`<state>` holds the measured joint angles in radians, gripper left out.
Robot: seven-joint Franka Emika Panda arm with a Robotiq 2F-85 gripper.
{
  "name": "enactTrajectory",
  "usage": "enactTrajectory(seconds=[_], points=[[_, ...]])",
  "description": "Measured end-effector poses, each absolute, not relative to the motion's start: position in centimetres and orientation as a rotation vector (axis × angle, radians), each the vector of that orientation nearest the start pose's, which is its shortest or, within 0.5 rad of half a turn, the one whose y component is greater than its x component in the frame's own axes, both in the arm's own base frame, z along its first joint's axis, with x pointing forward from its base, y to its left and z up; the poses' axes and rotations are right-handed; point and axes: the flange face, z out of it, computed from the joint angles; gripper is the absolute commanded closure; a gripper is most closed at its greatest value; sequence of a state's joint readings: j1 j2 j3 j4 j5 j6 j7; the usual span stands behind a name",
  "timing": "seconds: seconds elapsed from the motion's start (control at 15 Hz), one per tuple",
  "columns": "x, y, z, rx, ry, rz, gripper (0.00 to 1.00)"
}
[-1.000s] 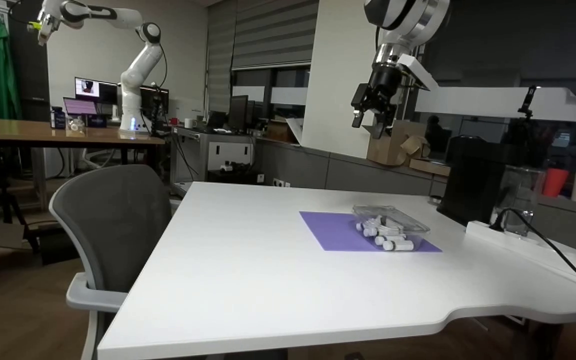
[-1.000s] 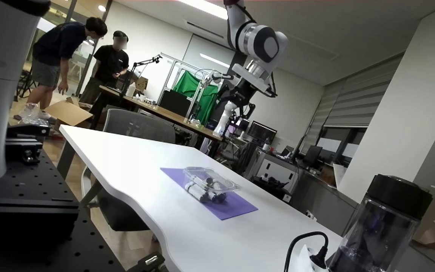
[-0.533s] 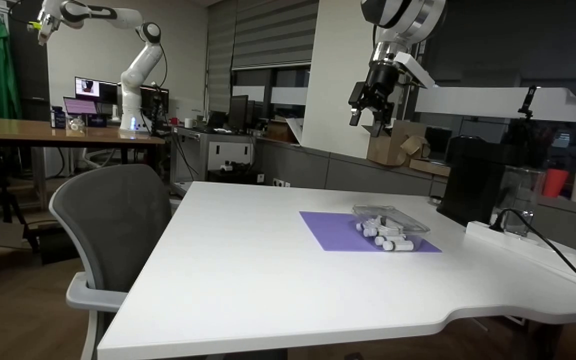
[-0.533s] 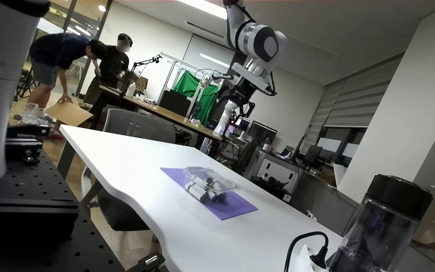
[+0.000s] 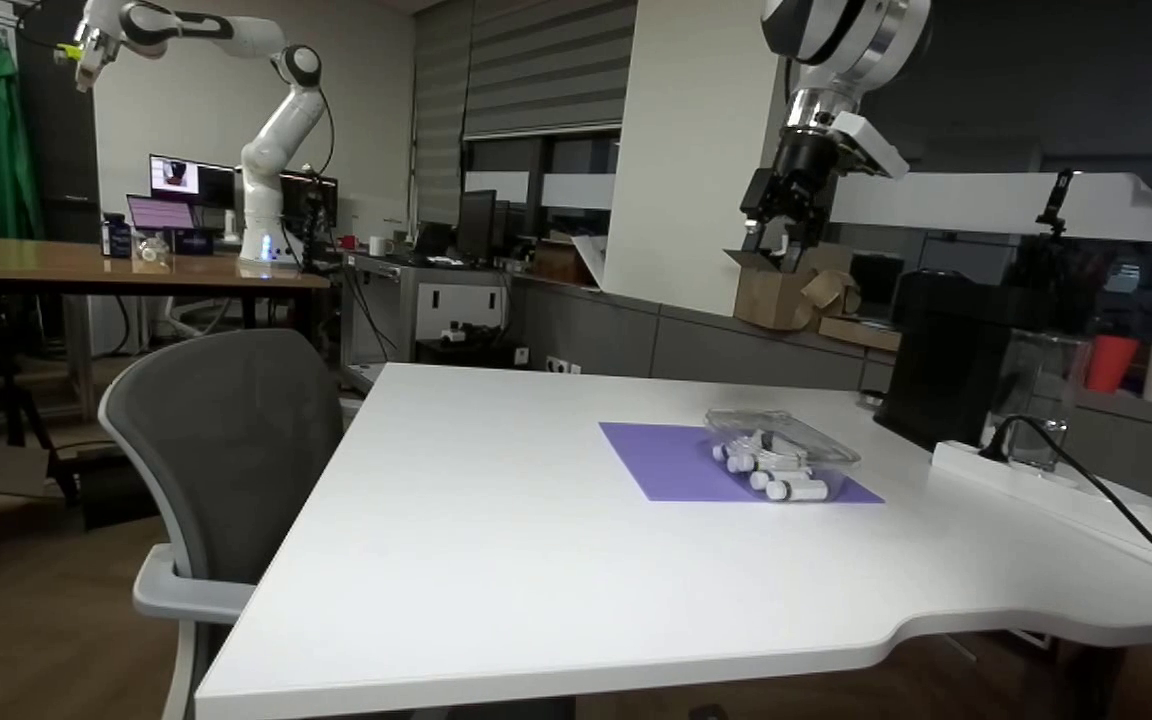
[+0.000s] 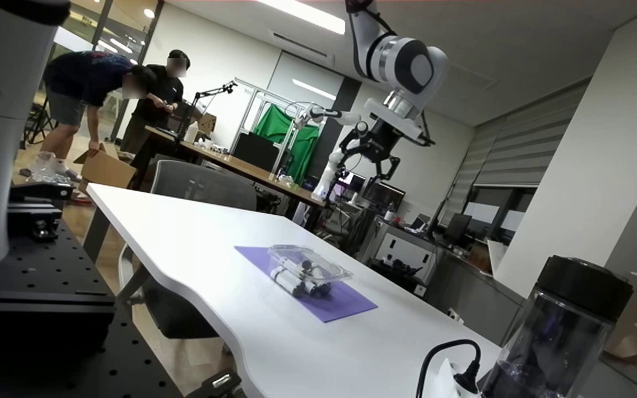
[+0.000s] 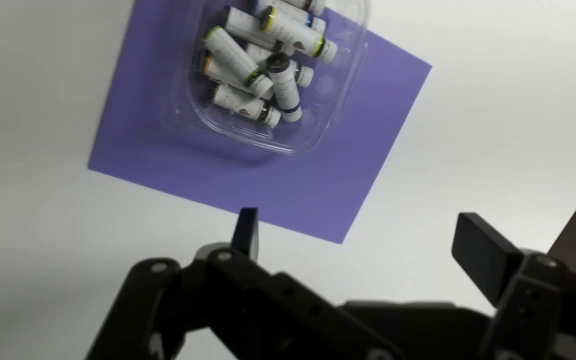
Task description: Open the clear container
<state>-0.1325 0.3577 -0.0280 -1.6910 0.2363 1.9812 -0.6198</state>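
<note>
Clear container (image 5: 800,437) is lying over there on the purple mat (image 5: 656,462) on the white table (image 5: 496,560), well below the gripper (image 7: 357,222), which is gaping wide and holding only air. It's looking low and see-through, its rounded corners shining. I'm counting one container, one mat and at least eight white-labelled bottles (image 7: 232,54) inside it, which are overlapping too much for certainty.
</note>
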Motion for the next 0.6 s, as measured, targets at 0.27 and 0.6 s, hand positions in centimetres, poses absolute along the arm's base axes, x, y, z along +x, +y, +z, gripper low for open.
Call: enactTrajectory(seconds=[0.27, 0.6], points=[[65.4, -17.9, 37.7, -2.874, -0.460, -0.067, 0.00], [67.1, -24.6, 32.7, -2.719, -0.430, -0.076, 0.00]])
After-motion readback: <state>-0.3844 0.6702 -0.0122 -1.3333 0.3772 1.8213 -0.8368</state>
